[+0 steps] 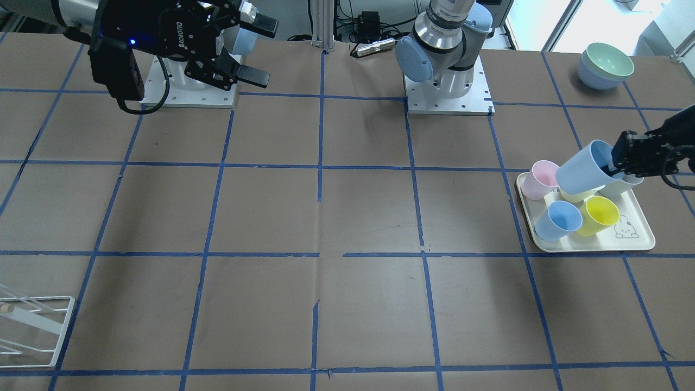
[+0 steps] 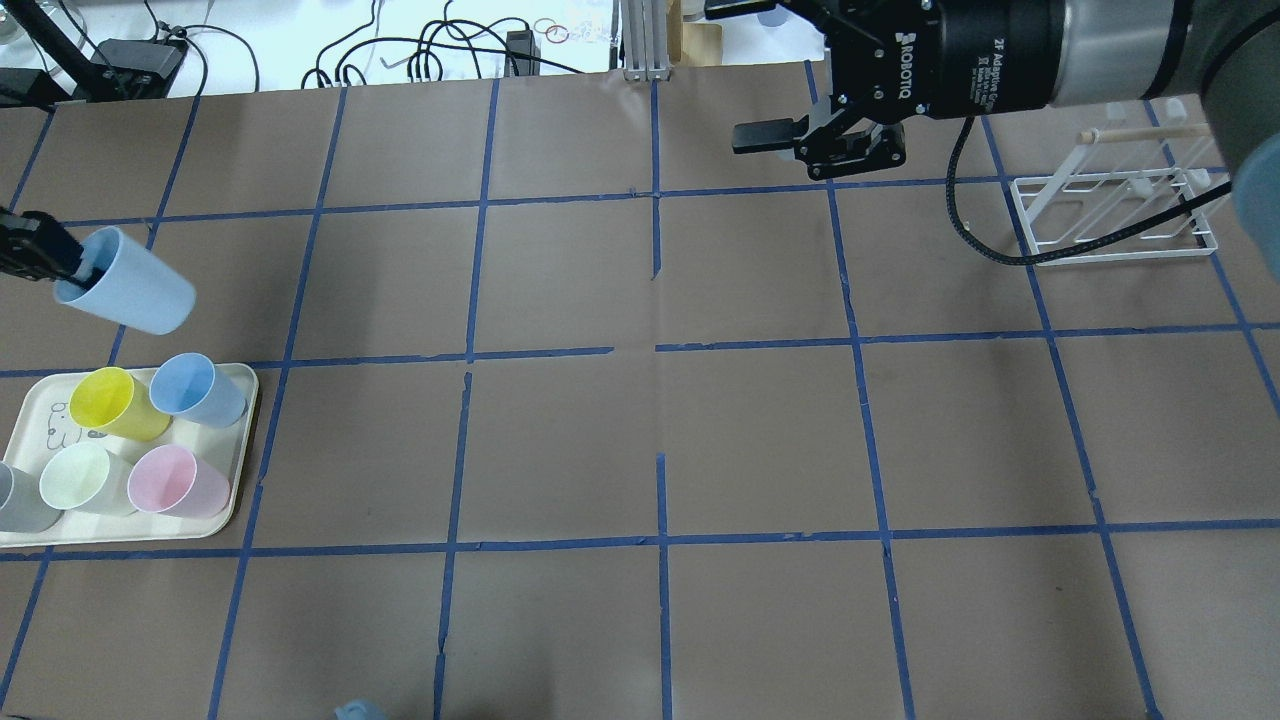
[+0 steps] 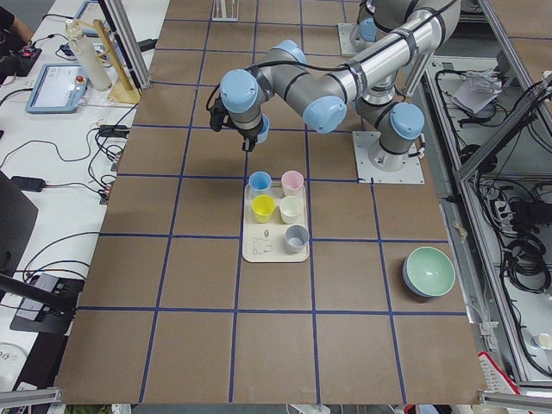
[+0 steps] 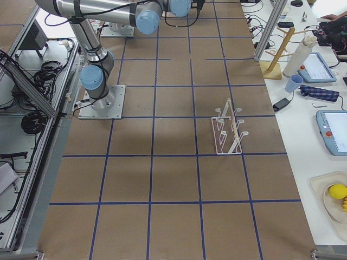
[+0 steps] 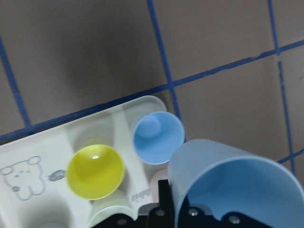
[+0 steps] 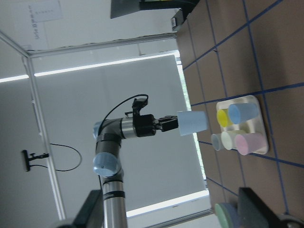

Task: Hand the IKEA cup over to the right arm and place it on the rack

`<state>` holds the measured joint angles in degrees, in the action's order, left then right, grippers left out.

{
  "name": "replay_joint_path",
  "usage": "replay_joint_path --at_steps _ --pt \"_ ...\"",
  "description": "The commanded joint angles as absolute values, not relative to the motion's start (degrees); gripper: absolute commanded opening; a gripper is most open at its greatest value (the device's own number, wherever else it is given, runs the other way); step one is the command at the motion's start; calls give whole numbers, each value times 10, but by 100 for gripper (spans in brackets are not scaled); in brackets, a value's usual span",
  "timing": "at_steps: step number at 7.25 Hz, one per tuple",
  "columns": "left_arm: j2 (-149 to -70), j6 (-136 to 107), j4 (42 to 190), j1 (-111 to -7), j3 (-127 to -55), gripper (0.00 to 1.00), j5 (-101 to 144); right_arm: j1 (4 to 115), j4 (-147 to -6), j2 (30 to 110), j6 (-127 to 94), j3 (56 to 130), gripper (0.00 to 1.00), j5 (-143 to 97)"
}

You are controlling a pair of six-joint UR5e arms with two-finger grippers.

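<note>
1. Plainly legible on the right pincer point(image 2: 745, 70) is "ROBOTIQ" in white. The black body behind it reads "2F Adaptive Gr…", with the rest cut off.
2. The cream tray point(image 2: 130, 530), at the desk's point(image 2: 640, 440) left end, carries a small drawn bear. Beside the bear, the left wrist view shows a few printed marks too blurred to read.
3. The pale blue cup point(image 2: 130, 285) hangs in the air at the desk's left end. It is clear of the desk surface, roughly above the tray.
4. The cup hangs almost upright. Its long axis runs roughly up and down, with the mouth upward and the closed base toward the desk.
5. The left pincer point(image 1: 619, 163) is clamped on the cup's rim, one finger inside the mouth and the other outside the wall.
6. The right pincer is spread wide and holds nothing, raised over the robot's right half of the desk.
7. The white wire rack point(image 2: 1115, 215) stands near the far right corner, well apart from the cup.
8. Five more cups stand upright on the tray: yellow, blue, pink, pale green and grey.
</note>
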<state>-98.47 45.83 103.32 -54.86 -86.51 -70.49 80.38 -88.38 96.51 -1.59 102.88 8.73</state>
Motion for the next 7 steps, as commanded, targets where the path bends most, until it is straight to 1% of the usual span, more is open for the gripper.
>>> replay_joint_path --at_steps 1,3,5,7 --pt "-952 329 1102 -605 -878 0 -537 795 -882 963 -9 1082 100 -9" --pt "-920 234 1108 -657 -895 0 -426 796 -883 962 22 1100 100 -15" --pt "-900 177 1107 -691 -911 0 -330 798 -883 955 38 1100 100 -11" --pt "-903 136 1105 -735 -921 0 -256 798 -884 956 39 1100 100 -18"
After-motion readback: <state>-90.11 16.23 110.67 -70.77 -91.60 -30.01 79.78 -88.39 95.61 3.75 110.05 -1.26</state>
